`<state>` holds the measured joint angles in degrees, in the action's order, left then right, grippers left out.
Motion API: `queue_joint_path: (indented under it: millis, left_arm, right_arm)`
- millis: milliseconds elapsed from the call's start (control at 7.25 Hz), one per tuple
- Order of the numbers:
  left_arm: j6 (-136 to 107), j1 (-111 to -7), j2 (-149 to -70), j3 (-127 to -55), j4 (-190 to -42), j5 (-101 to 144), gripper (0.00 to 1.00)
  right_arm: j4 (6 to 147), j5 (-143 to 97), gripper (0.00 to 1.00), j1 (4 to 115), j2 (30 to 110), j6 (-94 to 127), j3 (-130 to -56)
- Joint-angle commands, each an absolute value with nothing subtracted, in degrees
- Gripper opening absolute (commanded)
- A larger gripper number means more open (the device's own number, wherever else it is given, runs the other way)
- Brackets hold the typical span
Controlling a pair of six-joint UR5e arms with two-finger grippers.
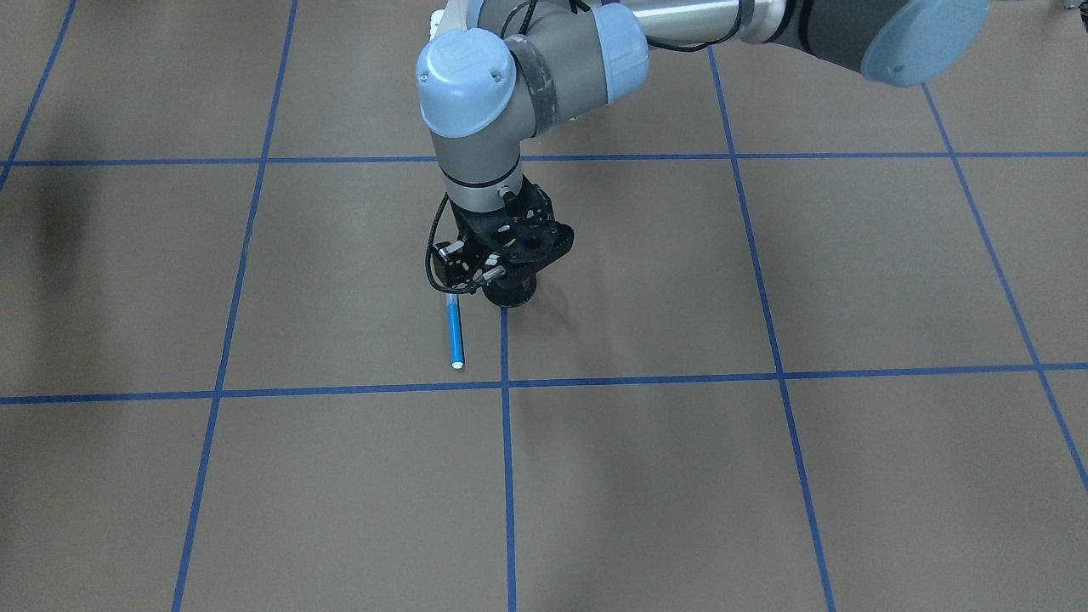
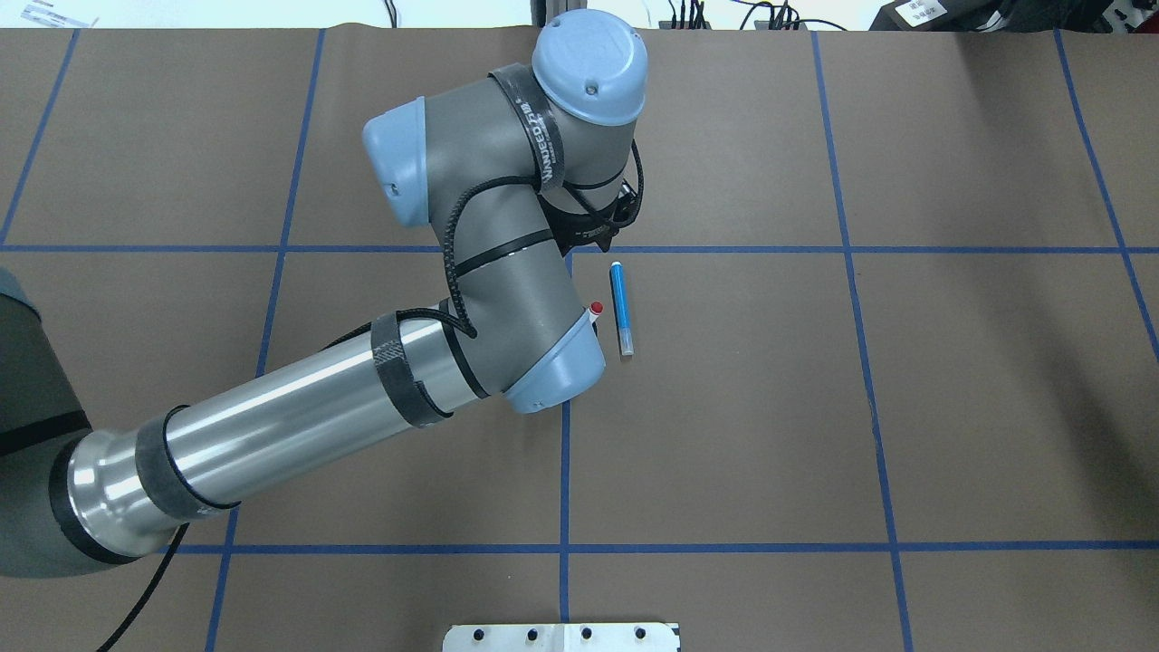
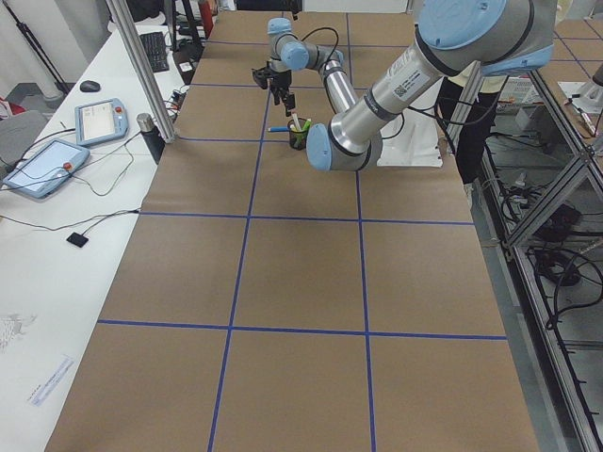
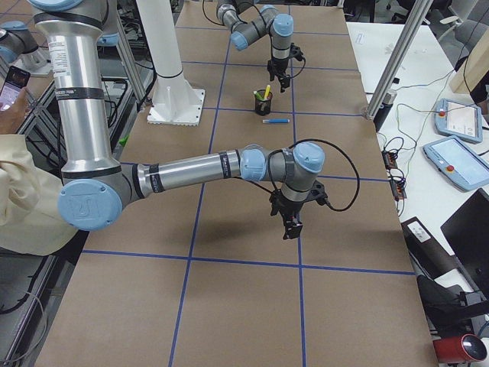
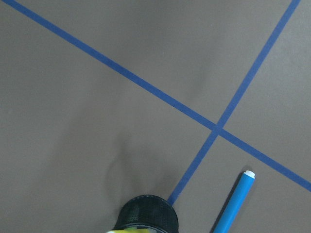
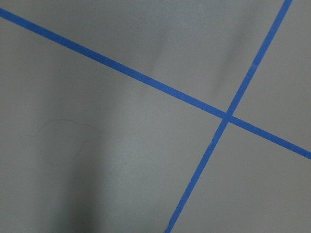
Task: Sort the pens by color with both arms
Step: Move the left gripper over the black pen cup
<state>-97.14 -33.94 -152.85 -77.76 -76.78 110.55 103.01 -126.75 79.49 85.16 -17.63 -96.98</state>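
Blue pen (image 2: 620, 308) visible; red-capped pen (image 2: 596, 308) mostly hidden under L arm (image 2: 507, 299).

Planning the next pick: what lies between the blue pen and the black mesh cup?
Only brown paper with a blue line on it; the left wrist view shows the blue pen and the mesh cup apart, nothing else between.

A black strap (image 2: 541, 136) goes round the left arm (image 2: 299, 407), just up from the left gripper (image 1: 500, 276). It has white letters on it. They seem to start with "WAN", but the rest is too blurry to be sure. Farther up the arm from that gripper is a white sticker (image 3: 407, 68) with tiny dark print, too small to read. No other words or numbers can be read.
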Motion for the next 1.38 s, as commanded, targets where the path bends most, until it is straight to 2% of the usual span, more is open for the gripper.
queue_joint_path:
  millis: [0,276,966,1241]
  left_arm:
    - [-97.3,-32.7,-154.68,-74.71,-76.99,109.78,0.86]
    - [-94.5,-32.43,-154.43,-74.62,-76.82,109.78,0.76]
    - [-88.77,-30.94,-157.5,-70.23,-73.04,109.69,0.75]
    - [-88.77,-30.76,-157.59,-70.14,-73.12,109.6,0.66]
  right_arm:
    - [102.92,-126.74,0.99,79.89,85.61,-18.54,-96.94]
    - [102.92,-126.74,0.99,79.98,85.69,-18.54,-96.94]
    - [102.92,-126.83,0.99,80.33,85.69,-18.81,-97.03]
    - [102.92,-126.74,0.99,80.51,85.69,-18.9,-97.03]
